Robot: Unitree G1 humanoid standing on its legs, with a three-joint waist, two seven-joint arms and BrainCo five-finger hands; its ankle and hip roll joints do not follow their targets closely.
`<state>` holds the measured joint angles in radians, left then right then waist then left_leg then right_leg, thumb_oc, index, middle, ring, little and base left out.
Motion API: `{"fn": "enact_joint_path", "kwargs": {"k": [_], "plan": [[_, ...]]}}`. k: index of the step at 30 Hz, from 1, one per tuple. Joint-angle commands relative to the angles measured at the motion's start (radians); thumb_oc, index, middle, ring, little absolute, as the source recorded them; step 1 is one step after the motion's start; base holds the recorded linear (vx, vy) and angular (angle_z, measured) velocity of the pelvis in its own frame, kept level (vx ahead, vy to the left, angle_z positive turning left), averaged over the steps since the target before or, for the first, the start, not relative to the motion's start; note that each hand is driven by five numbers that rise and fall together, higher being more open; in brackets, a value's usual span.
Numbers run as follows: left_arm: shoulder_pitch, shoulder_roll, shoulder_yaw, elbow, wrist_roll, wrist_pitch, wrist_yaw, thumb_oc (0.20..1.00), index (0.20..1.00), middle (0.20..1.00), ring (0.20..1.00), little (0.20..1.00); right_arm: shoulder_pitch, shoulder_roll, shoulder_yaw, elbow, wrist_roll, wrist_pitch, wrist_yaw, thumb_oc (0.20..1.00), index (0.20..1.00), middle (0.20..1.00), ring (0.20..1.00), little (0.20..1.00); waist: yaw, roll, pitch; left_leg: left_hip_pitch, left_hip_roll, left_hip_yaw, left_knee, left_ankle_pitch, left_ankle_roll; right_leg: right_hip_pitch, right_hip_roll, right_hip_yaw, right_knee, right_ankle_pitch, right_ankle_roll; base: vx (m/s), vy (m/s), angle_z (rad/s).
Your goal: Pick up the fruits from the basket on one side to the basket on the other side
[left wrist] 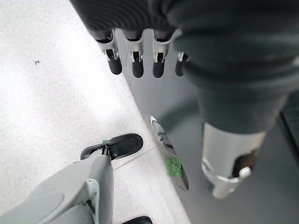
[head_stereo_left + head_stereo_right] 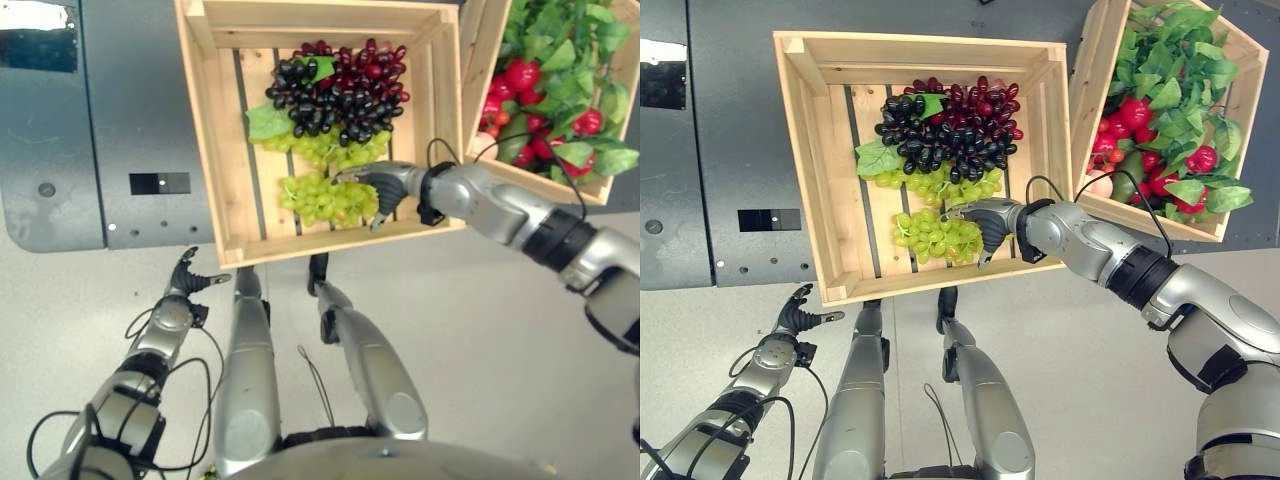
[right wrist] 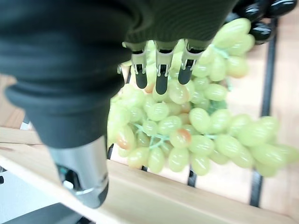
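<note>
Right eye view is showing the robot's right hand (image 2: 985, 222) reaching into a pale slatted wooden crate (image 2: 820, 200), where it is resting over a bunch of light green grapes (image 2: 930, 233) lying near the crate's front wall. In the right wrist view its dark-tipped fingers (image 3: 161, 77) are hanging wide open just over that bunch, with the thumb standing beside the grapes above the crate's front board; whether the fingers are touching the fruit I cannot tell, but they are not closing around it. The bunch is sitting on the crate's slats. Farther back in the same crate a second green bunch (image 2: 930, 183) is lying under a cluster of black grapes (image 2: 920, 130) and a cluster of dark red grapes (image 2: 985, 105), with a green leaf (image 2: 877, 157) at the side. Just beside it, a second wooden crate (image 2: 1090, 90) is holding leafy greens and red fruits (image 2: 1135, 112). The left hand (image 2: 187, 277) is hanging low over the pale floor, well apart from both crates, its fingers (image 1: 135, 60) relaxed and holding nothing
</note>
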<state>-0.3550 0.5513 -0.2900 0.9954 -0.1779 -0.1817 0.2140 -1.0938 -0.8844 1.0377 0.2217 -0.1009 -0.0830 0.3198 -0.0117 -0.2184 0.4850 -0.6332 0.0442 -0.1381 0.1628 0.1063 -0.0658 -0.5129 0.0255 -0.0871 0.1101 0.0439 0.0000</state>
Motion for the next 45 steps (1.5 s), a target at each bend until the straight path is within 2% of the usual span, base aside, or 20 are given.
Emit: {"fn": "enact_joint_path", "kwargs": {"k": [1,10,32,38,45], "plan": [[0.069,0.04,0.084,-0.073,0.013,-0.009,-0.007,1.0,1.0,1.0,1.0,1.0,0.028,-0.071,-0.036,-0.09,0.05,-0.012,0.015,1.0,1.0,1.0,1.0,1.0,0.024,-0.08,0.035,0.041,0.027,0.0,0.059,-0.068,-0.026,0.004,-0.067,0.026,0.137,-0.075,0.116,0.0,0.0,0.0],[0.08,0.046,0.09,-0.087,0.018,-0.006,-0.006,1.0,1.0,1.0,1.0,1.0,0.054,-0.077,-0.076,-0.128,0.059,-0.008,0.014,1.0,1.0,1.0,1.0,1.0,0.023,-0.077,0.035,0.01,0.026,-0.006,0.063,-0.064,-0.025,-0.023,-0.063,0.023,0.14,-0.075,0.117,0.0,0.0,0.0],[0.016,0.012,0.022,-0.036,0.018,0.008,0.029,1.0,1.0,1.0,1.0,1.0,0.014,0.228,-0.109,0.137,-0.051,0.008,-0.121,1.0,1.0,1.0,1.0,1.0,0.035,-0.034,0.035,-0.073,0.014,-0.019,0.083,-0.063,-0.015,-0.106,-0.069,0.018,0.163,-0.073,0.118,0.0,0.0,0.0],[0.009,0.007,0.011,-0.032,0.017,0.011,0.035,1.0,1.0,1.0,1.0,1.0,0.003,0.276,-0.117,0.186,-0.065,0.01,-0.147,1.0,1.0,1.0,1.0,1.0,0.04,-0.024,0.035,-0.071,0.014,-0.019,0.079,-0.062,-0.014,-0.109,-0.069,0.017,0.167,-0.074,0.117,0.0,0.0,0.0],[-0.003,0.004,0.008,-0.018,0.014,0.012,0.038,1.0,1.0,1.0,1.0,1.0,-0.004,0.279,-0.115,0.189,-0.072,0.005,-0.148,1.0,1.0,1.0,1.0,1.0,0.037,-0.024,0.035,-0.078,0.012,-0.021,0.08,-0.06,-0.014,-0.116,-0.069,0.017,0.168,-0.075,0.117,0.0,0.0,0.0]]}}
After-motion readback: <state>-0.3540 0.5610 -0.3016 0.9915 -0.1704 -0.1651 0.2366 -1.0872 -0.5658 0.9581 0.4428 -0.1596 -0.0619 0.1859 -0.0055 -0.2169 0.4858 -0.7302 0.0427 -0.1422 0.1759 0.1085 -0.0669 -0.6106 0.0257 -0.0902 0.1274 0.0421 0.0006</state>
